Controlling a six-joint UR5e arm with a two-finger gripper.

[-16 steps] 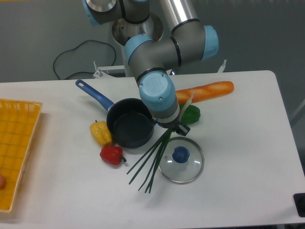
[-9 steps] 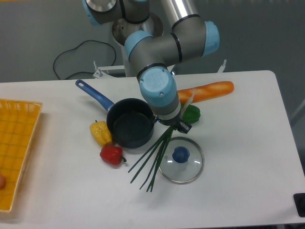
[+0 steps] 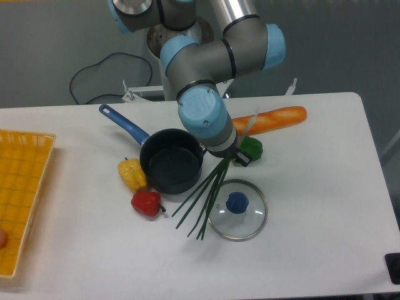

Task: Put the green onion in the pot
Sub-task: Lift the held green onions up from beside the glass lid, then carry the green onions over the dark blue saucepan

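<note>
The green onion (image 3: pixel 204 194) is a bunch of long dark-green stalks fanning down and left, with its pale end (image 3: pixel 249 125) sticking up to the right of the wrist. My gripper (image 3: pixel 231 159) is shut on the green onion near that pale end and holds it lifted; the stalk tips hang low over the table between the pot and the lid. The pot (image 3: pixel 170 169), a dark saucepan with a blue handle (image 3: pixel 124 124), stands just left of the gripper and holds nothing.
A glass lid with a blue knob (image 3: pixel 237 209) lies below the gripper. A green bell pepper (image 3: pixel 252 149) and a baguette (image 3: pixel 275 119) lie right of it. A yellow pepper (image 3: pixel 132 174) and a red pepper (image 3: pixel 146 202) lie left of the pot. A yellow basket (image 3: pixel 19 187) sits at the far left.
The gripper has risen and shifted slightly up, carrying the green onion; the stalk tips have lifted and swung a little right and up off the table.
</note>
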